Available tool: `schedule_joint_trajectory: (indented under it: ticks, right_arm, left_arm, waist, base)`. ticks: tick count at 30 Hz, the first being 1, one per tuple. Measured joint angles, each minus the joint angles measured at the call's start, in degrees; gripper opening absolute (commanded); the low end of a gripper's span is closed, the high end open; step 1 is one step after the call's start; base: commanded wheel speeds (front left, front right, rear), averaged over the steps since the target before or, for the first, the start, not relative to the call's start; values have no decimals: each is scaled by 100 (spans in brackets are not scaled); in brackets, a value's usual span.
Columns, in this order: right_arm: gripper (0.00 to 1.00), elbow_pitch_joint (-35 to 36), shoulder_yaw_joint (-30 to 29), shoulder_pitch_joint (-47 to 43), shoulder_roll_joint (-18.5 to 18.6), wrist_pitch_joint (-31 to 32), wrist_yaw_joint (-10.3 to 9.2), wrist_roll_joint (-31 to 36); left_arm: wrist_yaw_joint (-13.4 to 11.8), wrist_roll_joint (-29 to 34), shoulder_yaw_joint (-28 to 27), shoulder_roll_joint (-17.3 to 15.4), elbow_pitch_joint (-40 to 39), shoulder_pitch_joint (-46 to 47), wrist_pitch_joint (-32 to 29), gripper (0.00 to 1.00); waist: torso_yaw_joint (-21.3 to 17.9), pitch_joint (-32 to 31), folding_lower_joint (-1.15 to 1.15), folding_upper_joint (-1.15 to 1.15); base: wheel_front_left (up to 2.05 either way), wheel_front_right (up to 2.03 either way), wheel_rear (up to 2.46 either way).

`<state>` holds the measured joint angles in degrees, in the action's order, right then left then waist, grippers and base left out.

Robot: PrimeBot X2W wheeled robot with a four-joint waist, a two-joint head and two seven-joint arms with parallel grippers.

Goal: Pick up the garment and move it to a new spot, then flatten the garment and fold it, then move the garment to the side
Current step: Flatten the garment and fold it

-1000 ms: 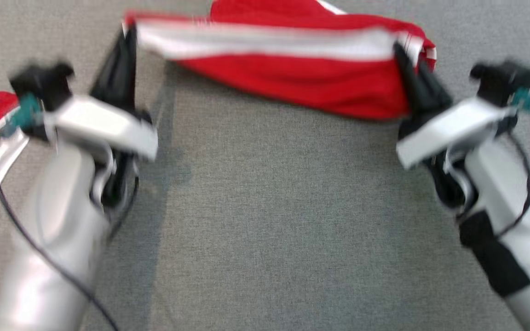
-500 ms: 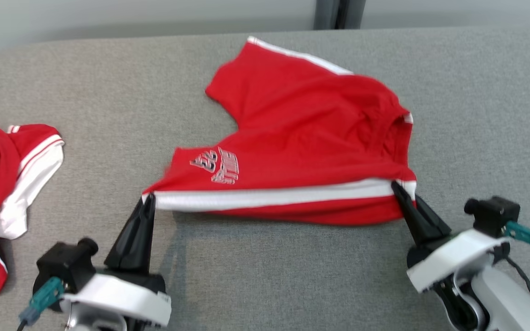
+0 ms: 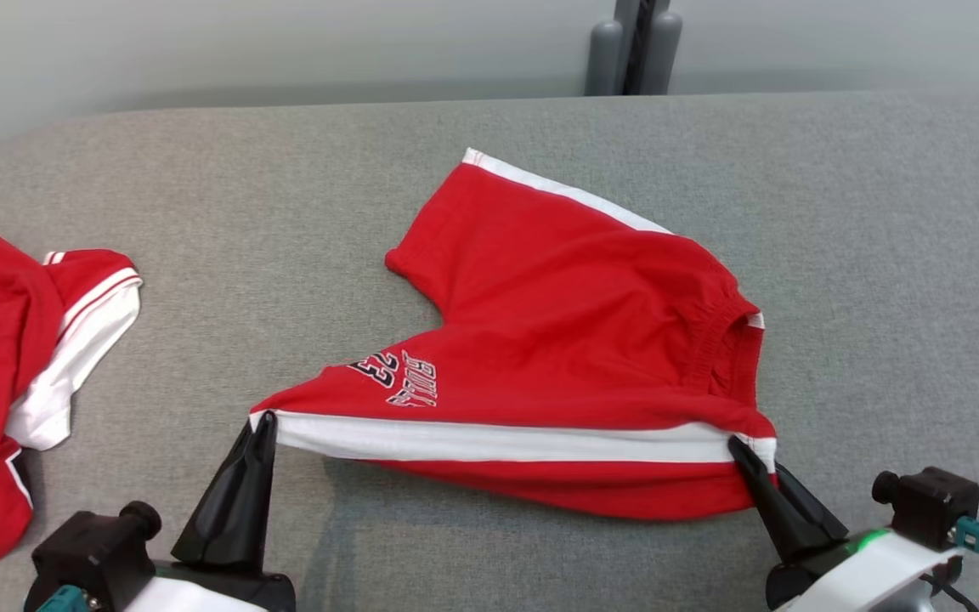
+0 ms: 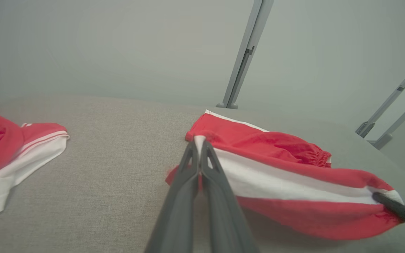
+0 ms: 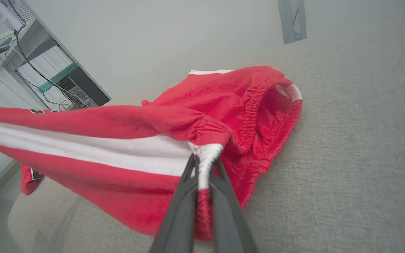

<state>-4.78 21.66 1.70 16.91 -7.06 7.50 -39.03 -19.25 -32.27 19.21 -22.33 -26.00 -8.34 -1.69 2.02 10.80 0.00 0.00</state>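
- We are gripping the red shorts [image 3: 574, 314] with both grippers along the near side seam, where the white stripe [image 3: 498, 442] is running.
- Our left gripper [image 3: 262, 422] is pinching the leg-hem end of that stripe, its two dark fingers [image 3: 230, 510] pressing together on the cloth.
- Our right gripper [image 3: 740, 446] is pinching the waist end of the same stripe, its fingers likewise clamping the fabric between them.
- The striped edge is stretching taut between the two grippers and hanging just above the grey table [image 3: 200, 212], casting a shadow beneath it.
- The rest of the shorts is lying on the table beyond the lifted edge, near the middle, with the far leg pointing away from us.
- The elastic waistband [image 3: 723, 340] is gaping open on our right.
- Printed lettering [image 3: 396, 378] is showing sideways on the near leg, close to the left gripper.
- A second red and white garment [image 3: 5, 357] is lying crumpled at the table's left edge, well apart from the shorts.
- A grey post [image 3: 634, 51] is standing behind the table's far edge.
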Motion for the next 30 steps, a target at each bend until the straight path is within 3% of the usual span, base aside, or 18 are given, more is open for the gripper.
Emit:
schedule_joint_trajectory:
  ticks: [6,12,21,30]
  right_arm:
    - [0,441,-511,49,-439,386,-1,174]
    - [0,481,-965,584,-882,556,-1,408]
    - [0,-126,-1033,1779,-1184,653,-1,1085]
    - [0,-922,-704,2626,-1366,338,-1,1221]
  left_arm:
    - [64,85,-112,-234,-57,500,-243,0]
    - [426,34,-64,-277,404,1625,-514,0]
    - [1259,-60,200,-144,2288,3817,-831,0]
    - [1890,52,453,276,4495,5454,-471,0]
  waist:
    - [-151,244,0,0]
    - [-312,565,0,0]
    - [-693,1204,0,0]
    - [-1059,1797,0,0]
  base:
    - [0,0,0]
    - [0,0,0]
    - [0,0,0]
    - [0,0,0]
